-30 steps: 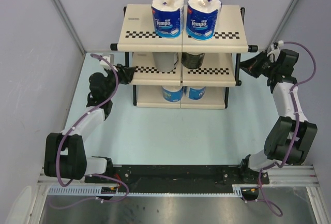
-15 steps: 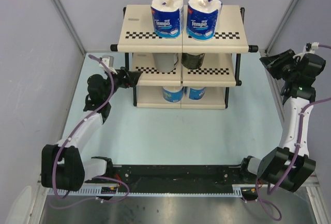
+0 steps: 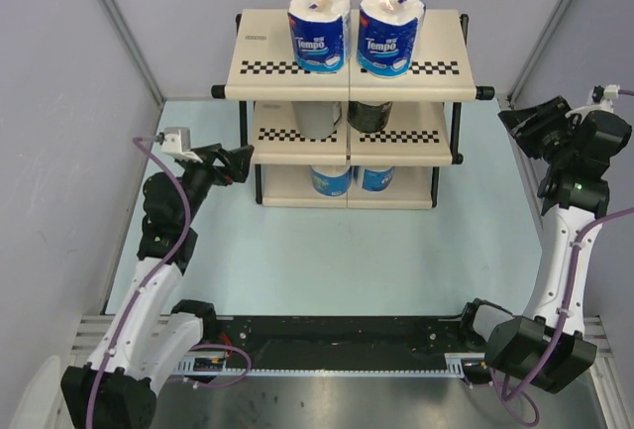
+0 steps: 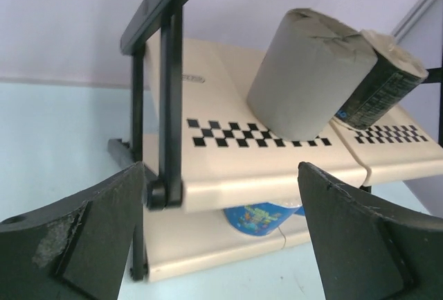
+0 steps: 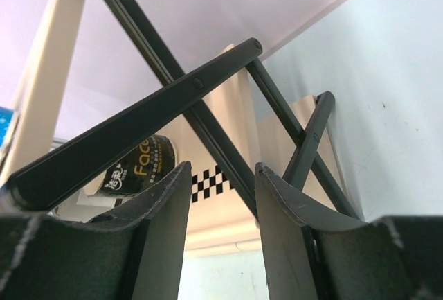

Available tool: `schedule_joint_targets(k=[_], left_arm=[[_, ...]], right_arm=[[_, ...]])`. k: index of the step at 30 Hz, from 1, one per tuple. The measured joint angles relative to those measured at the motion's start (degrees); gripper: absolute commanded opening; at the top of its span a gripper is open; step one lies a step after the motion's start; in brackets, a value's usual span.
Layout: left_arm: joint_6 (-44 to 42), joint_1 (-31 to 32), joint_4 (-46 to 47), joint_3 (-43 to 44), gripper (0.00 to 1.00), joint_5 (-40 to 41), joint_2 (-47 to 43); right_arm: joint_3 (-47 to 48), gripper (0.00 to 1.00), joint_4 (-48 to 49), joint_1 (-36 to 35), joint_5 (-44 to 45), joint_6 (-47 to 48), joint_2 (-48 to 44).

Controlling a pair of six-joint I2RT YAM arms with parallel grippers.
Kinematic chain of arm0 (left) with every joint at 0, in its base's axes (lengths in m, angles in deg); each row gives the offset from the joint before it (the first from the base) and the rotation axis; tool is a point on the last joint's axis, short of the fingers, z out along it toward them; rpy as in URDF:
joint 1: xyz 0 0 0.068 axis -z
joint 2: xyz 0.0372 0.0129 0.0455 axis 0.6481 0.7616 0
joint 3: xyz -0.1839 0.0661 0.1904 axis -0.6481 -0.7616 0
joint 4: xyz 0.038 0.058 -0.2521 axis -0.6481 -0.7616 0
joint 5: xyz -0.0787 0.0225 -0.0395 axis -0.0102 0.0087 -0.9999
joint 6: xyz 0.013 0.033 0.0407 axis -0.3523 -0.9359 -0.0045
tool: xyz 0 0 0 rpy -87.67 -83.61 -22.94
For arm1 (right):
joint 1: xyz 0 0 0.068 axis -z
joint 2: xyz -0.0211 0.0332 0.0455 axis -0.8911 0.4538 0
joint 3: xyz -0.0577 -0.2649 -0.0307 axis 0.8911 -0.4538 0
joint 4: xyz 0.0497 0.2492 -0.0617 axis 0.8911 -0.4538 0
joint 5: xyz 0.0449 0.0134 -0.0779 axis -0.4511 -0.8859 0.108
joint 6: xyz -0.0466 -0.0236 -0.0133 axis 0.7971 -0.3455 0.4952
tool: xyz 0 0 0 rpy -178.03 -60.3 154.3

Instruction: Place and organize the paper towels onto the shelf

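Note:
The shelf (image 3: 287, 64) stands at the back of the table and holds all six paper towel rolls. Two blue-wrapped Tempo rolls (image 3: 320, 29) (image 3: 389, 33) stand on the top tier. The grey roll (image 3: 319, 117) and the dark-wrapped roll (image 3: 369, 114) stand on the middle tier. Two more blue-wrapped rolls (image 3: 330, 180) (image 3: 373, 177) sit on the bottom tier. My left gripper (image 3: 244, 160) is open and empty just left of the shelf's middle tier; its view shows the grey roll (image 4: 308, 82) and the dark roll (image 4: 384, 92). My right gripper (image 3: 513, 119) is open and empty, to the right of the shelf.
The grey side walls stand close behind both arms, on the left (image 3: 59, 102) and on the right (image 3: 604, 43). The shelf's black crossed side bars (image 5: 208, 134) fill the right wrist view. The light blue tabletop (image 3: 337, 251) lies in front of the shelf.
My left arm has drawn back to the left, away from the shelf's middle tier. My right arm has swung right and up, away from the shelf's right end. The rolls have not moved.

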Motion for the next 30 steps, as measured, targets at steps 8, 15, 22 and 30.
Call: schedule_joint_targets(k=[8,15,22,30], left_arm=[[2.67,0.00,-5.86,-5.31,0.93,2.54,-6.47],[5.64,0.00,-10.01,-9.29,0.93,2.34,-11.67],[9.92,0.00,-10.49,-14.14,0.93,2.21,-15.45],[12.07,0.00,-11.02,-15.15,0.93,1.14,-13.53]], right_arm=[[-0.59,0.40,-1.42,-3.37,0.63,0.42,-2.54],[-2.86,0.36,-4.70,-13.44,5.14,1.42,-7.04],[-11.78,0.23,-7.65,-18.38,14.01,-1.33,-22.43],[-26.45,0.19,-11.28,-18.38,20.13,-11.28,-37.42]])
